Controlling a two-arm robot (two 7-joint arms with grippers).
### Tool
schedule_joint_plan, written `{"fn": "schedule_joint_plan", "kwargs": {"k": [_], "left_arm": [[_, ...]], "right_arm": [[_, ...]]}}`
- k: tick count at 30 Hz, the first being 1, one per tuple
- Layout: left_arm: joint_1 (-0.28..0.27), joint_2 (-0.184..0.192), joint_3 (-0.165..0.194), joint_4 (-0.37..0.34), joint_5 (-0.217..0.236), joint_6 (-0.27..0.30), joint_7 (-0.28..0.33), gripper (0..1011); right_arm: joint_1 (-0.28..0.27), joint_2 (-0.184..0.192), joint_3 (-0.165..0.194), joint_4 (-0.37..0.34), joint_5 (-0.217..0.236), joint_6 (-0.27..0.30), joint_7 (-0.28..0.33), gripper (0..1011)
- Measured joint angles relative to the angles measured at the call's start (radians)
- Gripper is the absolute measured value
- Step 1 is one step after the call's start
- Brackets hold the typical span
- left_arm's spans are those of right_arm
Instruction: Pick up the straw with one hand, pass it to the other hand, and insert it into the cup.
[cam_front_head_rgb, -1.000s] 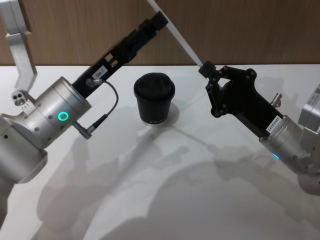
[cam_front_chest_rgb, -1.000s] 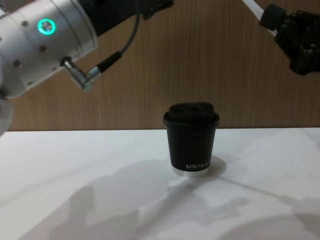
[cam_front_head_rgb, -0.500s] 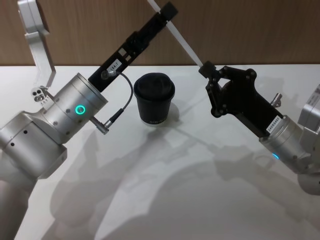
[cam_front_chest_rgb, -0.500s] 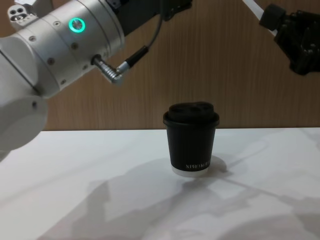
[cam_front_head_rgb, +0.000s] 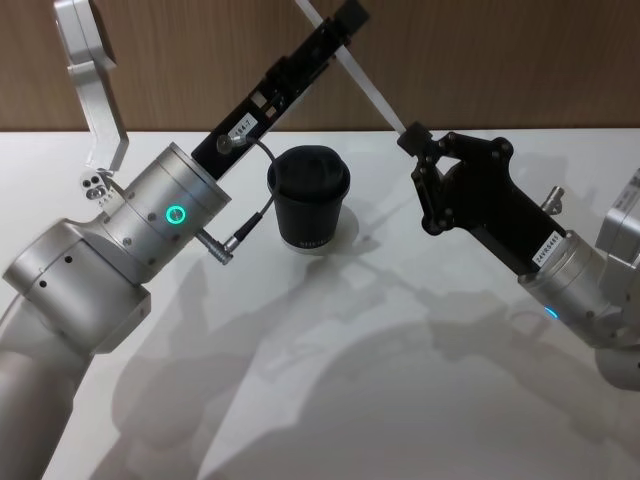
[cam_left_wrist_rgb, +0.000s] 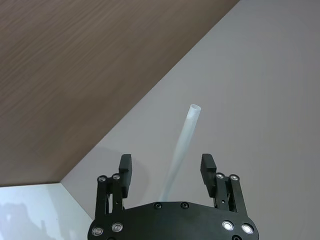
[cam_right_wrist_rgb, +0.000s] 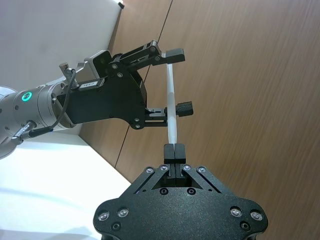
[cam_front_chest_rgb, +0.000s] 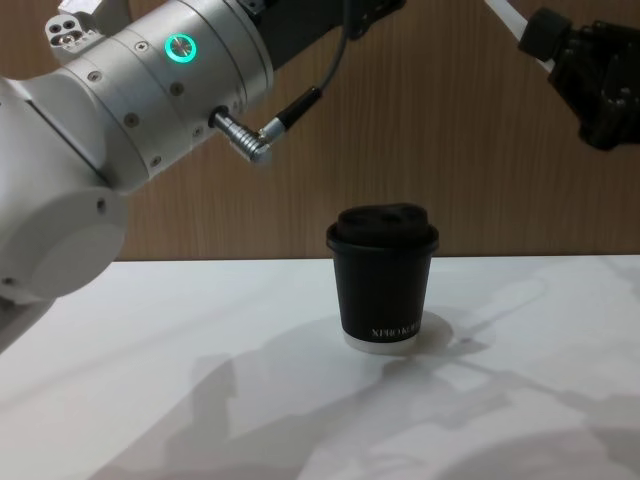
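A: One cup (cam_front_head_rgb: 308, 200) on my feed: black, lid (cam_front_head_rgb: 308, 175) on, upright on the white table (cam_front_head_rgb: 400, 400), roughly mid-table. Nothing is touching it. My chest camera has it side-on, with white lettering near the base.

B: Straw (cam_front_head_rgb: 370, 95)?

A: Off the table, higher than the cup and a bit past it. I have the right gripper (cam_front_head_rgb: 410, 135) raised to the right of the cup, its fingers (cam_right_wrist_rgb: 170, 151) pinched together on the straw's lower end. From there the straw runs tilted, up and to the left, across the wood wall (cam_front_head_rgb: 500, 60).

B: Left side?

A: The left gripper (cam_front_head_rgb: 345, 18) reaches in over the cup from the left, the farthest and highest thing I see. My left wrist camera shows its fingers (cam_left_wrist_rgb: 125, 167) apart, with the straw running up between them. There is a gap on each side and no contact I can make out. It sits on the straw's upper stretch, well up from the right grip.

B: So who has it?

A: Right only. Both grippers are well above the lid.
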Motion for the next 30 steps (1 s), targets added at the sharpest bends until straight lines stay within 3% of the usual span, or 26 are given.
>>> {"fn": "schedule_joint_plan", "kwargs": {"k": [17,24,30], "left_arm": [[-0.006,-0.007,0.006,0.009,-0.009,0.0,-0.001,383],[-0.007,-0.008,0.007,0.01,-0.01,0.0,-0.001,124],[-0.008,-0.008,0.008,0.011,-0.011,-0.001,-0.001,52]], "right_arm": [[0.0,0.0,0.0,0.0,0.0,0.0,0.0,3],[0.0,0.0,0.0,0.0,0.0,0.0,0.0,3],[0.0,0.0,0.0,0.0,0.0,0.0,0.0,3]]}}
